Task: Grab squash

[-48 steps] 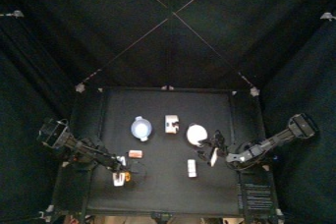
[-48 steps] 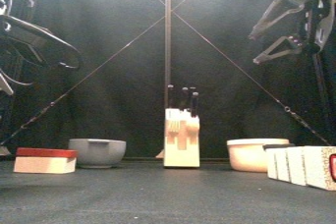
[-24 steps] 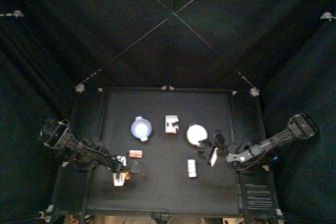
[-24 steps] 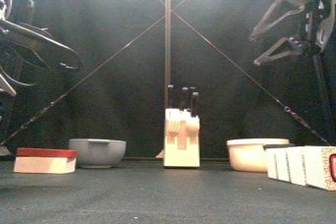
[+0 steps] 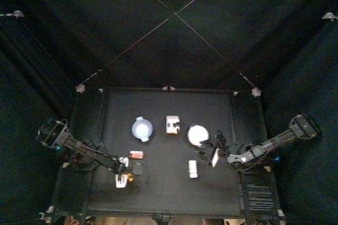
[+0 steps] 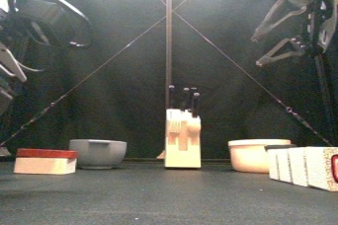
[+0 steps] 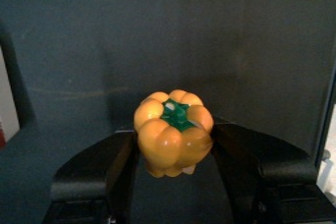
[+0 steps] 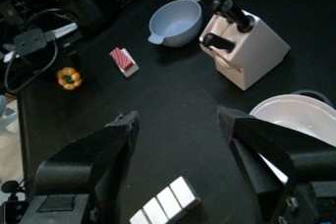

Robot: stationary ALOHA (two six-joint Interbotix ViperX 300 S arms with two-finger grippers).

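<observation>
The squash (image 7: 175, 135) is a little yellow-orange lump with bumpy sides and a green stem on top, and it sits right between the two black jaws of the left gripper (image 7: 175, 159), which are squeezed in against both of its sides. In the right wrist view the same squash (image 8: 69, 78) shows as a small orange dot held up at the tip of the left arm, away from the other things on the table (image 8: 171, 120). From high above, the left gripper (image 5: 122, 178) is near the front left part of the table (image 5: 165, 194), and the squash there is too tiny to make out for sure. The right gripper (image 8: 184, 135) hangs above the table with its jaws spread wide and nothing between them; from above it (image 5: 215, 148) is on the right side, close to the white bowl (image 5: 199, 134). The white bowl (image 8: 305, 120) looks empty as far as can be seen. The pale blue bowl (image 8: 175, 20) has nothing in it either, and from the front it (image 6: 98, 153) looks grey and only its outside wall shows. Just beside it stands the knife block (image 8: 247, 41) with dark handles sticking out of its top; in the front view it (image 6: 183, 138) is in the middle. A small red and white box (image 6: 45, 160) lies at the left, and a row of white boxes (image 6: 306, 166) stands at the right.
</observation>
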